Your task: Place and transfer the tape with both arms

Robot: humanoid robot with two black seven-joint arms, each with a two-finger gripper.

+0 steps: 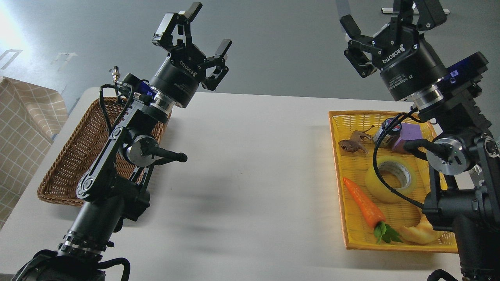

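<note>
The wide roll of glossy translucent yellow packing tape [390, 174] lies flat in the yellow woven plastic tray [336, 164] at the right of the frame, about midway down the tray. Its grey-white cardboard core opens upward toward the camera, so the roll's axis stands roughly upright from the tray floor and its round faces are horizontal. A black cable from the right arm curves across the roll in front of it.

Just to the lower left of the tape lies an orange toy carrot with green leaves [364, 203], its long axis running diagonally with the leafy end toward the lower right. At the tray's lower right is a pale yellow croissant [420, 233], partly hidden by the arm. Above the tape are a small brown animal figure [353, 143], a dark can lying tilted [384, 132] and a purple block [408, 134].

The left black two-finger gripper [205, 33] is raised in the upper left centre of the frame, fingers spread wide with nothing between them. The right black two-finger gripper [384, 19] is raised at the upper right, also spread wide and empty, one finger cut by the top edge.

A brown wicker basket [74, 156] sits at the left of the white table [250, 164], partly behind the left arm.
</note>
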